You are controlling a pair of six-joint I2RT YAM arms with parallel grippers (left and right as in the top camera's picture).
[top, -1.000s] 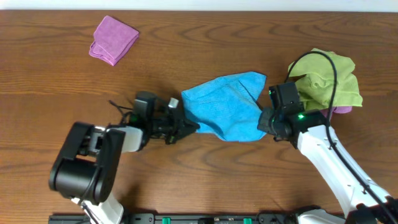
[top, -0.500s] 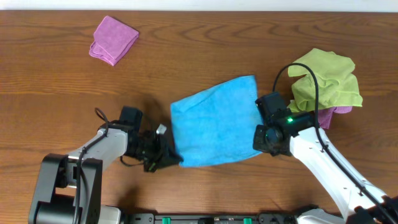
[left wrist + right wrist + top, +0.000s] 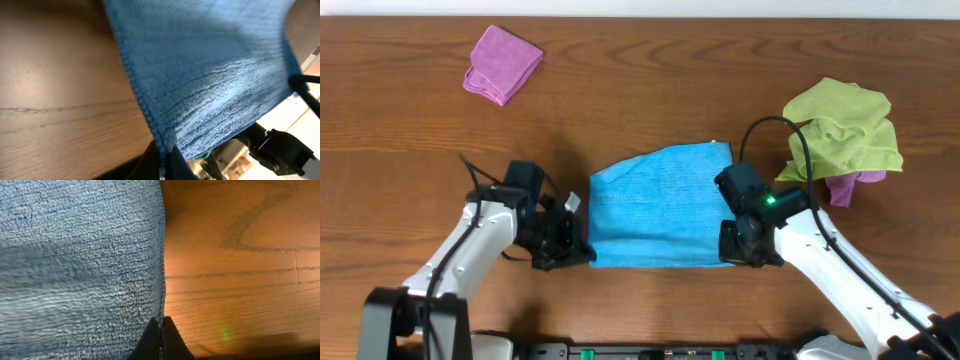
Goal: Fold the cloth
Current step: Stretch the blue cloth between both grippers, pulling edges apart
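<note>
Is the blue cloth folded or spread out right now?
Spread. The cloth lies as one broad sheet, near corners pinched by the left gripper and right gripper.

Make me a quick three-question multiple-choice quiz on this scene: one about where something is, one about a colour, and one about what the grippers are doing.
1. In the overhead view, the pink cloth lies:
A. at the near right
B. in the centre
C. at the far left

2. The cloth stretched between the left gripper and the right gripper is:
A. green
B. blue
C. pink

3. The two grippers are:
A. both shut on the cloth's near corners
B. both open above it
C. both away from it

Answers:
1 C, it sits folded near the table's far left edge.
2 B, the cloth shows blue in all three views.
3 A, each wrist view shows its fingers pinched together on the cloth's edge.
</note>
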